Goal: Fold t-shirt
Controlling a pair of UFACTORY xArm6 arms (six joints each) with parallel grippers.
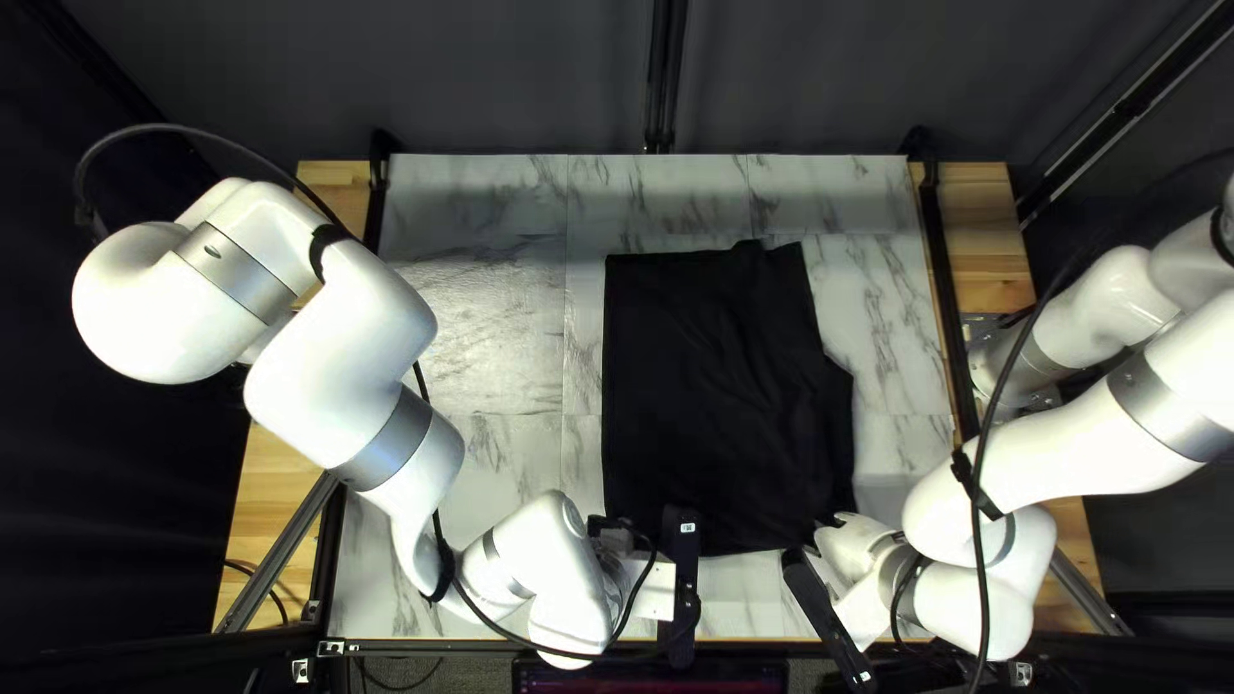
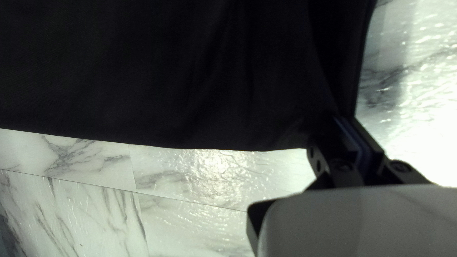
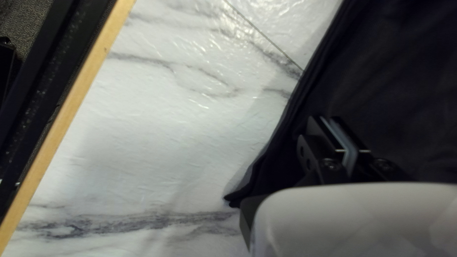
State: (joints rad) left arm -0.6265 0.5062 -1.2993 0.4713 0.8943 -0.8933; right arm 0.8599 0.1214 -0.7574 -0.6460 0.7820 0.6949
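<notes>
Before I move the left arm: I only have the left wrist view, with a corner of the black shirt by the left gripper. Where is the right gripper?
Observer: The right gripper is over the shirt, just inside one of its edges.
Operator: Is the side toward the right arm straight?
Observer: No, the top left view shows that side stepping outward toward the right arm partway down.
Operator: Any loose bit near the right gripper?
Observer: Yes, in the right wrist view a small pointed tip of cloth sticks out over the marbled tabletop, beside the gripper's mount.
</notes>
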